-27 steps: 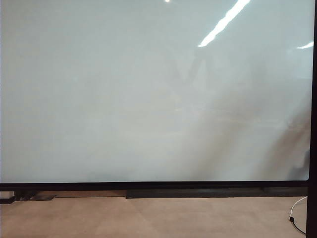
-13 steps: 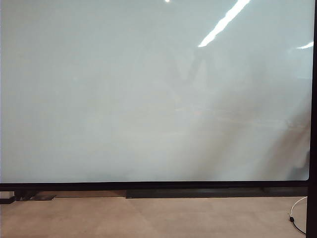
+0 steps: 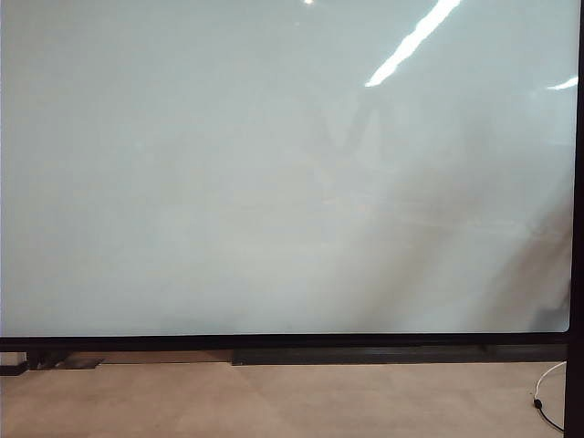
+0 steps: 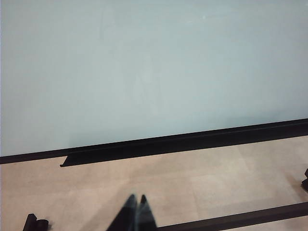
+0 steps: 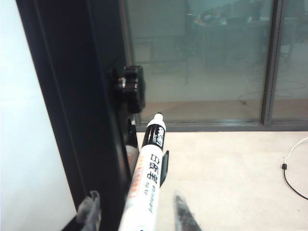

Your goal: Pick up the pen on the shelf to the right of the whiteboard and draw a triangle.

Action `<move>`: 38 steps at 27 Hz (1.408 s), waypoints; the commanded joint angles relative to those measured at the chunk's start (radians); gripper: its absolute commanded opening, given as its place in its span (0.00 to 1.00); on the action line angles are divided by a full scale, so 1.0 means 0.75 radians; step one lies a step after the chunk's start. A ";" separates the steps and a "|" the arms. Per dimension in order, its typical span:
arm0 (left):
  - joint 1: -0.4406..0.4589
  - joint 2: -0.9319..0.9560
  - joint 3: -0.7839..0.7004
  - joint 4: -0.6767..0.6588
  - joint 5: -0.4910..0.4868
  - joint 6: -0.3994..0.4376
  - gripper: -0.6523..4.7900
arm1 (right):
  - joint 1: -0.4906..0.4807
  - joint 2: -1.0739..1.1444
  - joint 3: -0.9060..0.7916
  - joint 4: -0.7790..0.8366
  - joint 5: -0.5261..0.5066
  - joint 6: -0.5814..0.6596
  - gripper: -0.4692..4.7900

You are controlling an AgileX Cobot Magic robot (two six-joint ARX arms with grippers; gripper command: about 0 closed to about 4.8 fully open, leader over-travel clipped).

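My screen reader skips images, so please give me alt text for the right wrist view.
A white pen with a dark tip stands between the right gripper's jaws, which are apart on either side of it, beside the whiteboard's black frame. Beyond are pale floor and glass panels.

Office or lab interior. Large glossy whiteboard (image 3: pixel 274 173) in black frame reflects ceiling strip lights at upper right of exterior view. Pale tiled floor (image 3: pixel 274 401). Right wrist view: glass partition (image 5: pixel 216 57), desks with equipment dimly behind it.
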 commanded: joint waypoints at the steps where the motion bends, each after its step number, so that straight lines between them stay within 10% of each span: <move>1: -0.001 0.001 0.005 0.007 0.004 0.001 0.11 | 0.002 -0.004 0.003 0.018 0.001 0.000 0.44; 38: -0.001 0.001 0.005 0.007 0.004 0.001 0.11 | -0.020 -0.063 0.003 0.013 -0.038 0.001 0.09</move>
